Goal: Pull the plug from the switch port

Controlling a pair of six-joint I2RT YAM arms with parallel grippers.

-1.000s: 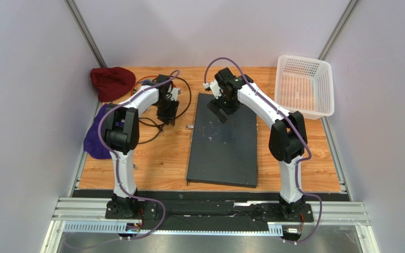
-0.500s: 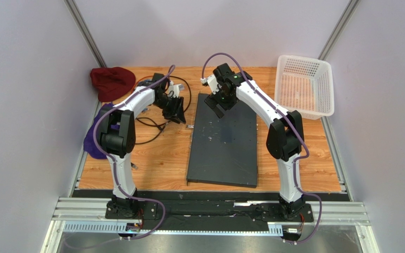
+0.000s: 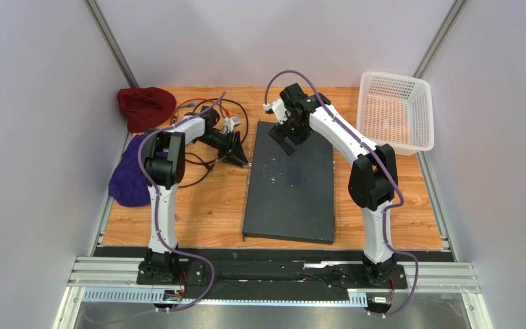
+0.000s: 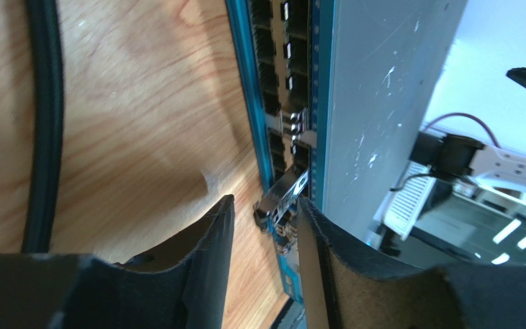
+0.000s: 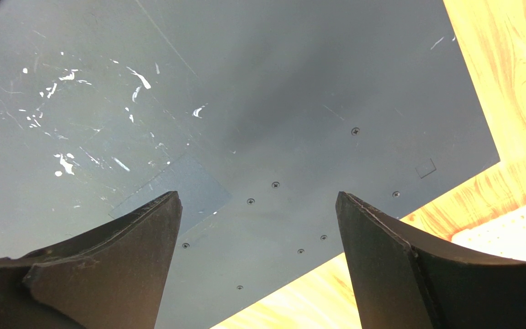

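**Left of the switch [image 3: 290,192]:** one red cloth [image 3: 146,107], one purple cloth [image 3: 128,175] and a tangle of black cable [image 3: 197,161] whose strands cannot be counted. Next comes the left gripper [image 4: 262,205], jaws apart, straddling the single plug [image 4: 281,200] seated in a port on the switch's left face.

**Over the switch's far end:** the right gripper [image 5: 259,260], jaws spread wide, holding nothing.

**Right of the switch:** one white basket [image 3: 392,148].

**Risk:** the plug lies nearer one finger, so closing may glance off it. If unbraced, the switch may slide with the pull.

Left pincer [image 3: 240,159] beside the switch [image 3: 292,195] — right pincer [image 3: 284,142] above its far end.
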